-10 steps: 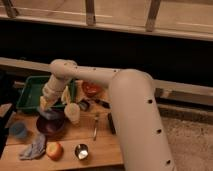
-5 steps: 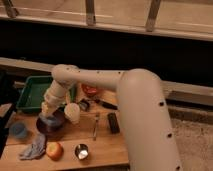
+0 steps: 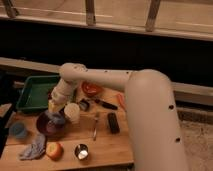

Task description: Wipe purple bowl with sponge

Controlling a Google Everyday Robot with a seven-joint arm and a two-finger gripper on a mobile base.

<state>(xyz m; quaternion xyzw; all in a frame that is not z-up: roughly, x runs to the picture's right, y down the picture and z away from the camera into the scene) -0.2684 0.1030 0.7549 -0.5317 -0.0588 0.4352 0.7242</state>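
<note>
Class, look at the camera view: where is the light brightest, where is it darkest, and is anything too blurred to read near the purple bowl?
Camera view: brightest on the pale floor beyond the railing; a dark band lies behind the wooden table. The whole view is soft, so the gripper over the purple bowl merges with whatever it holds; the metal cup shows a small glint.

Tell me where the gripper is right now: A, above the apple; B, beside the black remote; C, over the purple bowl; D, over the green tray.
C: the gripper hangs over the purple bowl, right of the green tray and above the apple.
</note>
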